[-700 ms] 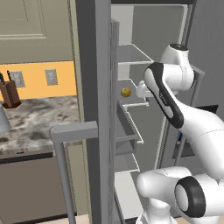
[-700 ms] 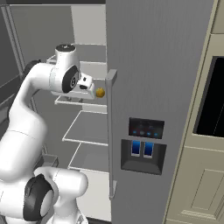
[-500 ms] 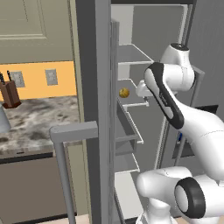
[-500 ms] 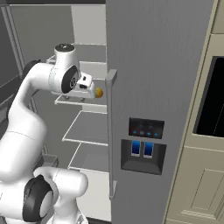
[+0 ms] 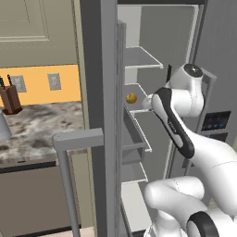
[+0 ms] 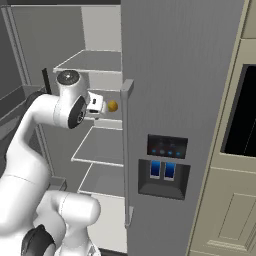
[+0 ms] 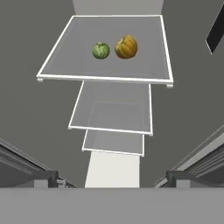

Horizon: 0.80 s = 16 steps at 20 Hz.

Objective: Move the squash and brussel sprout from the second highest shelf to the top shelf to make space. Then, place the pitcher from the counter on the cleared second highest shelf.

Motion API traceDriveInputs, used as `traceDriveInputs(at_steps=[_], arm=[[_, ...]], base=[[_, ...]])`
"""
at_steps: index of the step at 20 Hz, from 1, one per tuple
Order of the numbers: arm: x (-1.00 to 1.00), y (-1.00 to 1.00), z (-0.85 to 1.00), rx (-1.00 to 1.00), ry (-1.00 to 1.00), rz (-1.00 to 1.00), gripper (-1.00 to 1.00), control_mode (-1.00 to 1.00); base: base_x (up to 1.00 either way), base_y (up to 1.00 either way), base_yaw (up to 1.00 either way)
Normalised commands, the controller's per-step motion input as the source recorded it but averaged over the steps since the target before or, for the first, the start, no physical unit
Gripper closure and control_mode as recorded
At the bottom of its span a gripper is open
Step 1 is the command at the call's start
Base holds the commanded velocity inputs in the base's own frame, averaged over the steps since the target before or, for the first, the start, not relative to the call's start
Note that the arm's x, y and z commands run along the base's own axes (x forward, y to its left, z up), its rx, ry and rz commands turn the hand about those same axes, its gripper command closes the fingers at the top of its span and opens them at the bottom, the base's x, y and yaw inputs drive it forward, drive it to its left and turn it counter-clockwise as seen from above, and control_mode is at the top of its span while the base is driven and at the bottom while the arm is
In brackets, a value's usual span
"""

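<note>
From my left base camera, I see the white arm reaching into the open fridge, with the squash (image 5: pixel 131 98) sitting on the second highest shelf (image 5: pixel 139 107), below the top shelf (image 5: pixel 141 59). The knife block (image 5: pixel 9 99) stands on the counter (image 5: pixel 41 127) at left.

From the right base camera, the gripper (image 6: pixel 100 105) sits just beside the squash (image 6: pixel 113 106).

Through the hand camera, the jaws stand wide apart, holding nothing. The brussel sprout (image 7: pixel 101 50) lies just beside the squash (image 7: pixel 126 47) on the shelf (image 7: pixel 65 61).
</note>
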Motion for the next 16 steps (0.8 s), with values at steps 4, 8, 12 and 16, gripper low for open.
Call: traceDriveInputs(at_steps=[4,8,12,16], arm=[[0.26,0.05,-0.26,0.0,-0.07,0.0,-1.0,-1.0],[0.36,0.0,-0.05,0.0,0.0,-0.02,-1.0,-1.0],[0.47,0.0,-0.01,0.0,0.0,-0.02,-1.0,-1.0],[0.42,0.0,-0.03,0.0,0.0,0.0,-1.0,-1.0]], base=[[0.0,0.0,0.0],[0.0,0.0,0.0],[0.0,0.0,0.0],[0.0,0.0,0.0]])
